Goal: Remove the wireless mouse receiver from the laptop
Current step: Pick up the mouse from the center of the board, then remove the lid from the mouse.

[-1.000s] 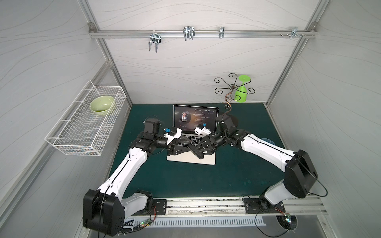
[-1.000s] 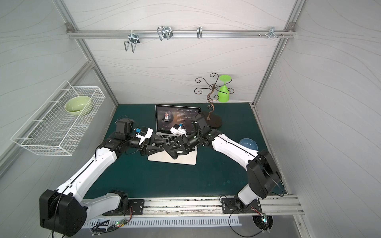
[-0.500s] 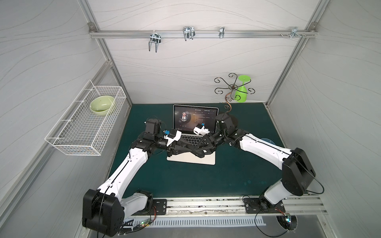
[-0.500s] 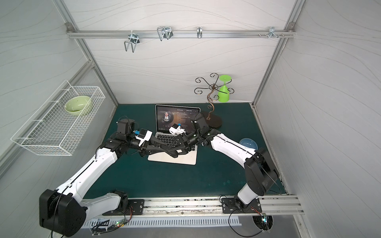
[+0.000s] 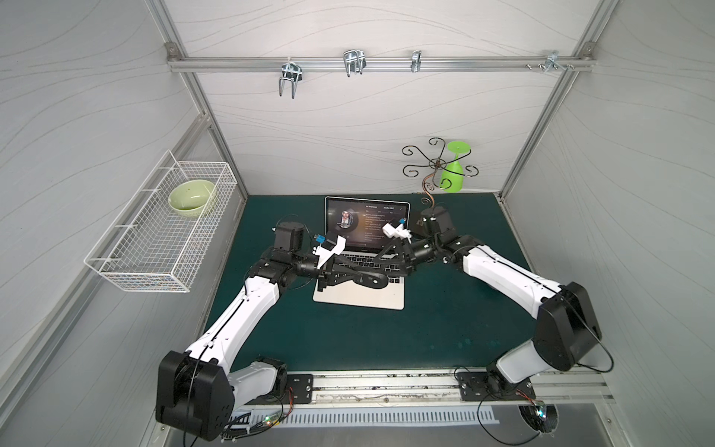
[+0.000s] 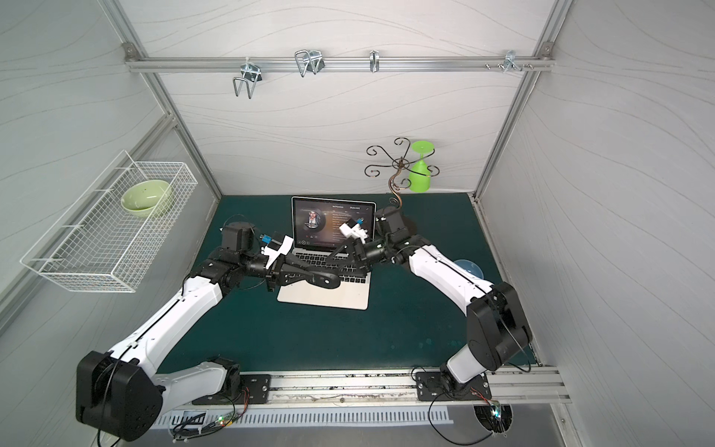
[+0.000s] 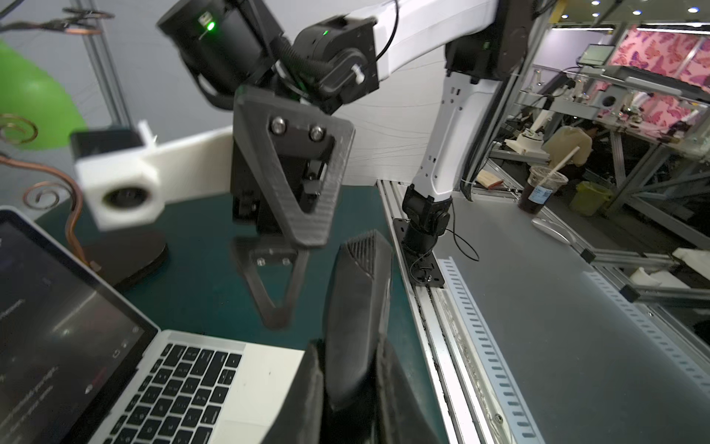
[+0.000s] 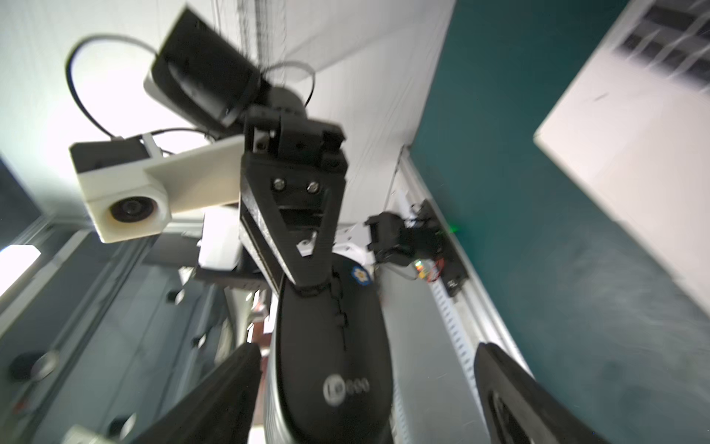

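Two tools hover over the keyboard of the slim silver laptop [image 5: 360, 301], which sits open on the dark green tabletop [image 5: 425, 333]. My left tool [image 7: 347, 348] clamps a black oval computer mouse [image 5: 369, 280], and my right tool [image 8: 365, 350] gapes wide around it. No receiver shows anywhere, so I judge the removal not yet done.
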